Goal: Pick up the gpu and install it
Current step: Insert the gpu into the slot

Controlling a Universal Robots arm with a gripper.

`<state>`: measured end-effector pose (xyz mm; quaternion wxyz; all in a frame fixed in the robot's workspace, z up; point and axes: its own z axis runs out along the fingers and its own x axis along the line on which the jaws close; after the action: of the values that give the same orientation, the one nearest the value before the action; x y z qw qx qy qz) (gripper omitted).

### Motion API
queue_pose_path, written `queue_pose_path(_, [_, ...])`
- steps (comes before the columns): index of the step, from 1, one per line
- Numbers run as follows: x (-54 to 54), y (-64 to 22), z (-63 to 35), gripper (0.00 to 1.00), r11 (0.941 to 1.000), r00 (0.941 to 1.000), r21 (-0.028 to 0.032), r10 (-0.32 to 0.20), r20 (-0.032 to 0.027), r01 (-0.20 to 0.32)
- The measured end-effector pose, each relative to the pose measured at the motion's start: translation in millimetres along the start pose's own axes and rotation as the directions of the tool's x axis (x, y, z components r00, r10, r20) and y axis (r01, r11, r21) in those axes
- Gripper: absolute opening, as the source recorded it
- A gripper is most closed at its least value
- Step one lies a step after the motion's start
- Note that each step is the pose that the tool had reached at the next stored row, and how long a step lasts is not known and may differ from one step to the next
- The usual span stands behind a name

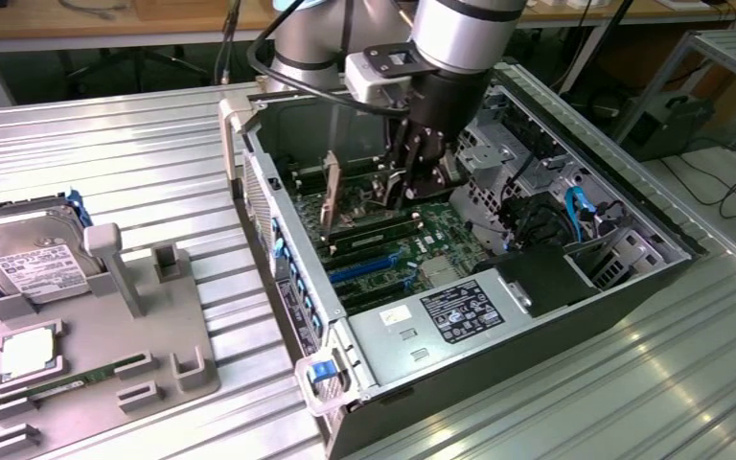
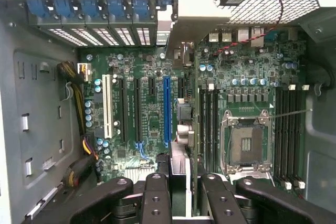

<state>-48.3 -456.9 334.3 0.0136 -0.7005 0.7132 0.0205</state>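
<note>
The gpu [image 2: 181, 150] shows edge-on in the wrist view, a thin card running from between my fingers toward its metal end bracket [image 2: 164, 31] at the case's slot openings. It stands on edge over the motherboard [image 2: 149, 129], just beside the long blue slot [image 2: 167, 108]; whether it sits in a slot I cannot tell. My gripper [image 2: 185, 195] is shut on the card. In the exterior view the gripper [image 1: 409, 187] reaches down into the open computer case [image 1: 521, 316], with the card's bracket end [image 1: 333, 192] upright toward the exterior view's left.
An empty processor socket [image 2: 247, 140] and memory slots [image 2: 207, 124] lie beside the card. Cables [image 2: 84, 145] and drive cages [image 1: 560, 211] crowd the case. On the exterior view's left, a grey fixture [image 1: 150, 335] holds a silver hard drive [image 1: 30, 259] and a green memory stick [image 1: 74, 383].
</note>
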Motion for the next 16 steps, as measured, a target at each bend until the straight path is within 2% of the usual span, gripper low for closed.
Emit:
queue_pose_path(7, [0.5,4.6,7.5,0.28,1.0,1.0,0.0,0.0,0.0,0.0])
queue_pose_path(13, [2.5,5.2,16.4,0.28,1.0,1.0,-0.0003,0.0,0.0,0.0])
queue_pose_path(16, [2.9,9.6,21.3,0.28,1.0,1.0,-0.0002,0.0,0.0,0.0])
